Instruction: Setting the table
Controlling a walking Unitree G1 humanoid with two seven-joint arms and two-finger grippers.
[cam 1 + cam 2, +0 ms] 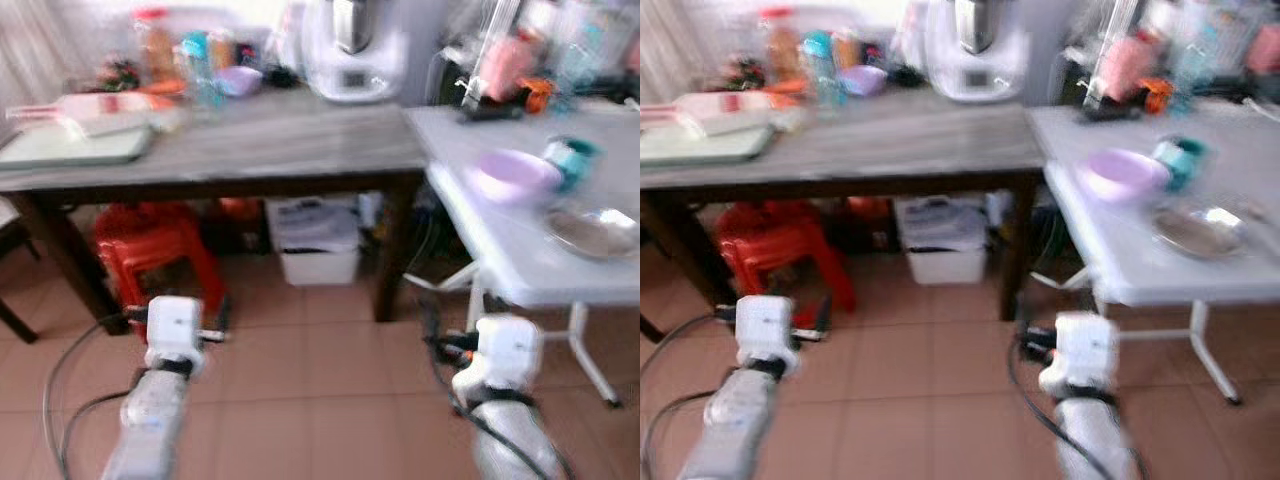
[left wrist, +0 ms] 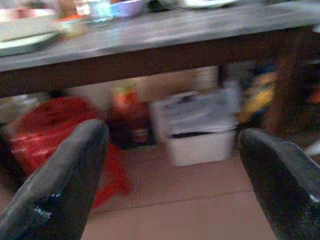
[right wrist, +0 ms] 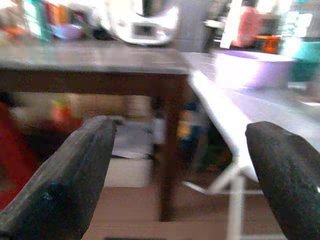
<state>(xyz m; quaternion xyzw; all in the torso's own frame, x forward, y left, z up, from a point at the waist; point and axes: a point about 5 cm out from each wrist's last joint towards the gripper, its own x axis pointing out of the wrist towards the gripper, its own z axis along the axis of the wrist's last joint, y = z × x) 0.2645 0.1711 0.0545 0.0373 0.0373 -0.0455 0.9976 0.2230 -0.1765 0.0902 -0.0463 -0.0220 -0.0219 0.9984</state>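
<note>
One purple bowl (image 1: 512, 174), one teal cup (image 1: 572, 160), one metal plate (image 1: 596, 232) on white table (image 1: 500, 250); both grippers' fingers (image 2: 60, 185) apart.

Shiny metal plate (image 1: 595, 232) on a smooth white table (image 1: 500, 255); glossy lilac plastic bowl (image 1: 514, 174).

no readable text, labels too blurred to read

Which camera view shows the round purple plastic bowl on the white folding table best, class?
The left eye view: the round purple plastic bowl sits whole on the white folding table, seen from above, beside a teal cup. The right eye view shows the same, equally blurred. The right wrist view catches it side-on; the left wrist view looks under the wooden table.
</note>
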